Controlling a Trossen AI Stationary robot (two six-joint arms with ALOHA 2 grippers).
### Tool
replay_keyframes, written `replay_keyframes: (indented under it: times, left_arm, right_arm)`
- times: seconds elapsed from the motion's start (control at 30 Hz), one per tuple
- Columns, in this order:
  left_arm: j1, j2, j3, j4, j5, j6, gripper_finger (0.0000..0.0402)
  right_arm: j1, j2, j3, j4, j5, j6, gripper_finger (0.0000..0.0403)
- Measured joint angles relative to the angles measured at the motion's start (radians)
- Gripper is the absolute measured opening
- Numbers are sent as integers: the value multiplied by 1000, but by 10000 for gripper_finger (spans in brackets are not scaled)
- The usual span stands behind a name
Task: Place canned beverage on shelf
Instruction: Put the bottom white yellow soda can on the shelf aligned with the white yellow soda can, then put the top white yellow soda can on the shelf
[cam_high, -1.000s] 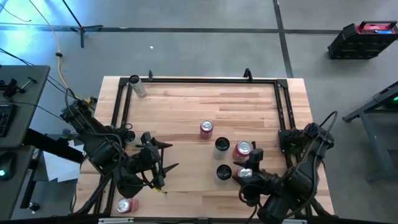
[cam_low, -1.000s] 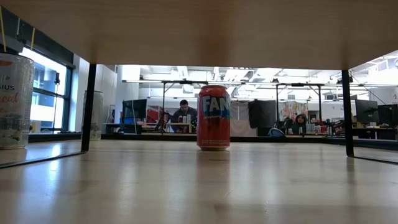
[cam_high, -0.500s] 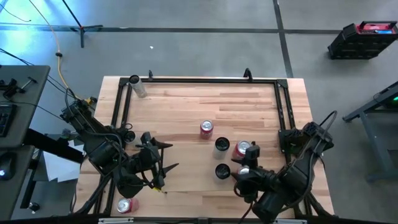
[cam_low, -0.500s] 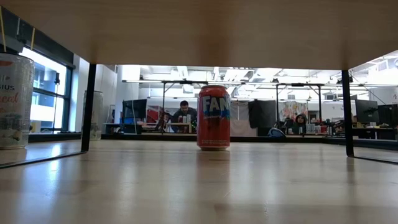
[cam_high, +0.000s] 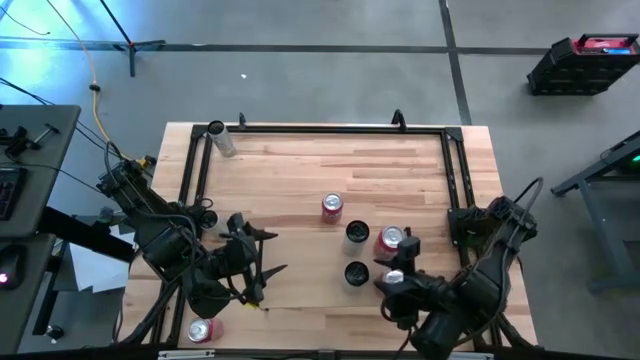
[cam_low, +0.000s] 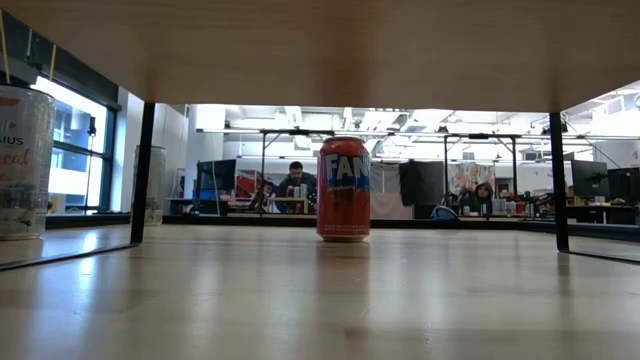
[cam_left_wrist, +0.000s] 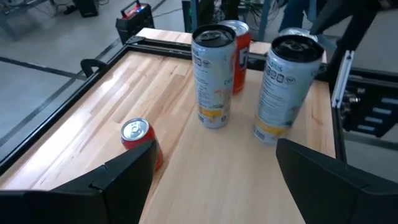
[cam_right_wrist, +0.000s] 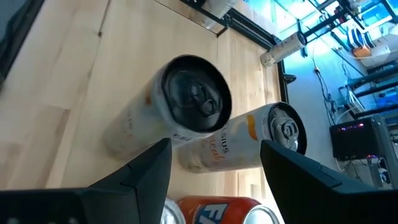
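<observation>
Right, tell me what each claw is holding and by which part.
Nothing is held. The left claw and right claw are both open and empty, the right one hanging beside the tall can.

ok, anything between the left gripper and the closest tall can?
No. The high view shows only bare shelf top between the left gripper and the closest tall can. The left wrist view agrees; the short red can sits off to one side.

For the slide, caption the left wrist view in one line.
Open left tool facing two tall pale cans, an orange can behind them, and a small red can on the wooden tabletop.
</observation>
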Motion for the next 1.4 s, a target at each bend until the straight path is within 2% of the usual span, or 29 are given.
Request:
replay_keyframes:
  times: [0.17, 0.27, 0.43, 0.57, 0.73, 0.87, 1.1, 1.27, 1.4]
  left_arm:
    - [0, -2, 0, -6, 1, 27, 321]
    - [-2, -25, 1, -84, 27, -31, 321]
    - [21, -48, 1, -396, 45, -296, 321]
    - [36, -64, 0, -615, 124, -452, 321]
    - [47, -109, -16, -608, 216, -420, 321]
    - [60, -152, -84, -606, 301, -379, 321]
    - [68, -350, -311, -606, 430, -410, 321]
    - [69, -516, -389, -605, 423, -405, 321]
    - [78, -625, -393, -603, 353, -303, 321]
  right_arm:
    - [31, -51, 0, 1, 68, 0, 231]
    - [53, -91, 0, 11, 121, 11, 231]
    - [84, -126, 0, 13, 136, 61, 231]
    - [110, -126, 0, 16, 140, 90, 231]
    - [137, -125, 0, 17, 143, 132, 231]
    - [158, -125, 0, 19, 144, 147, 231]
    - [174, -124, 0, 16, 141, 159, 231]
    - [171, -124, 0, 14, 138, 162, 231]
    - [147, -124, 0, 16, 197, 174, 231]
